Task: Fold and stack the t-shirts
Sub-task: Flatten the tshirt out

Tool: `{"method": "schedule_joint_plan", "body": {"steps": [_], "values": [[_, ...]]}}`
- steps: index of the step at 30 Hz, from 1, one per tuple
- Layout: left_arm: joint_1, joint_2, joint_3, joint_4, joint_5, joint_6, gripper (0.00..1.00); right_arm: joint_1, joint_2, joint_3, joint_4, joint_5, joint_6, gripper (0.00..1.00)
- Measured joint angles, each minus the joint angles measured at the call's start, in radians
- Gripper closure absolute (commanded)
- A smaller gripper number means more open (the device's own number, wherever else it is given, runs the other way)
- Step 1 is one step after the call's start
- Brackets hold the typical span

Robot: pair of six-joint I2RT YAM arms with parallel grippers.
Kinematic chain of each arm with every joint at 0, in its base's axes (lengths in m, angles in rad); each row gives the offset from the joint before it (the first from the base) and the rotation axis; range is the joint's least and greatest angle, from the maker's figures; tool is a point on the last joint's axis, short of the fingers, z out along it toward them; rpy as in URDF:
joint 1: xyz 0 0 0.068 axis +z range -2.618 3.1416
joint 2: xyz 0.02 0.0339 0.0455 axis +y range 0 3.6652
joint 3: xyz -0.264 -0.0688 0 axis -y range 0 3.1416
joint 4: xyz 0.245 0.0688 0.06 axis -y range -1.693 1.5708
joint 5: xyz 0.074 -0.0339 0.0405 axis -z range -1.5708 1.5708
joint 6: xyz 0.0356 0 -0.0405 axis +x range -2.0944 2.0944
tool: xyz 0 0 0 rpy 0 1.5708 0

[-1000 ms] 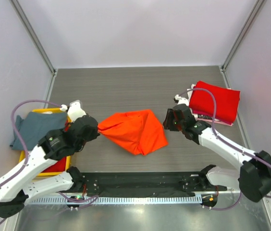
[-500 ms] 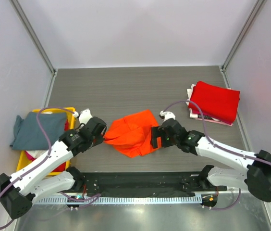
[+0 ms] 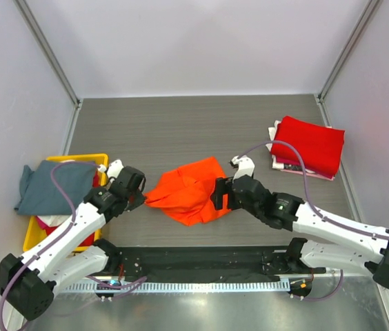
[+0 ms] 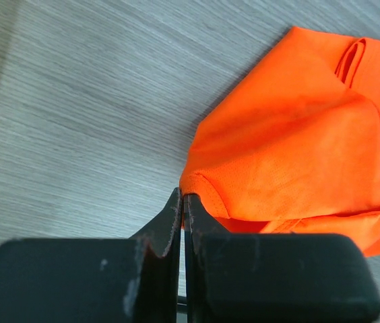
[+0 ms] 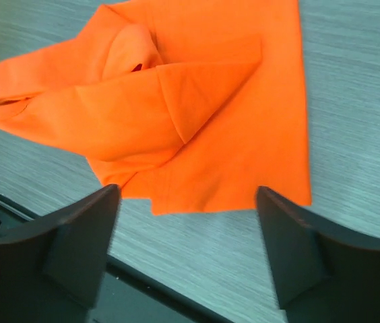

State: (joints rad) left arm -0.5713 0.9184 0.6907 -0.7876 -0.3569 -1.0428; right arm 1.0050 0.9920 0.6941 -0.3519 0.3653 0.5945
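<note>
- One orange t-shirt [image 3: 187, 196] lies crumpled mid-frame on the desk [image 3: 181, 124].
- Left jaws closed, pinching its left corner.
- Right jaws spread wide over its right edge, empty.

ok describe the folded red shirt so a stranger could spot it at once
Start at the grey table and go to its far right corner. There the red shirt tops a small stack of pale folded shirts. Unlike the crumpled orange shirt mid-table, it is deep red and neatly folded.
</note>
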Motion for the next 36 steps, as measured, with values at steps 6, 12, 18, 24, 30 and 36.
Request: {"method": "schedule_joint_plan", "body": {"steps": [6, 12, 18, 24, 30, 36], "values": [[0.011, 0.000, 0.000, 0.029, 0.022, 0.003, 1.00, 0.029, 0.223, 0.090, -0.044, -0.029, 0.009, 0.36], [0.024, 0.001, -0.001, 0.050, 0.048, 0.003, 1.00, 0.087, 0.385, 0.128, -0.089, -0.065, 0.000, 0.41], [0.035, 0.011, -0.001, 0.059, 0.067, 0.007, 1.00, 0.092, 0.463, 0.171, -0.068, -0.110, -0.018, 0.41], [0.042, 0.014, -0.001, 0.059, 0.079, 0.009, 1.00, 0.094, 0.531, 0.190, -0.056, -0.143, -0.035, 0.41], [0.058, 0.014, -0.001, 0.065, 0.100, 0.021, 1.00, 0.105, 0.607, 0.211, -0.047, -0.149, -0.059, 0.60], [0.068, 0.022, -0.001, 0.067, 0.114, 0.033, 1.00, 0.106, 0.619, 0.229, -0.076, -0.105, -0.082, 0.99]]}}
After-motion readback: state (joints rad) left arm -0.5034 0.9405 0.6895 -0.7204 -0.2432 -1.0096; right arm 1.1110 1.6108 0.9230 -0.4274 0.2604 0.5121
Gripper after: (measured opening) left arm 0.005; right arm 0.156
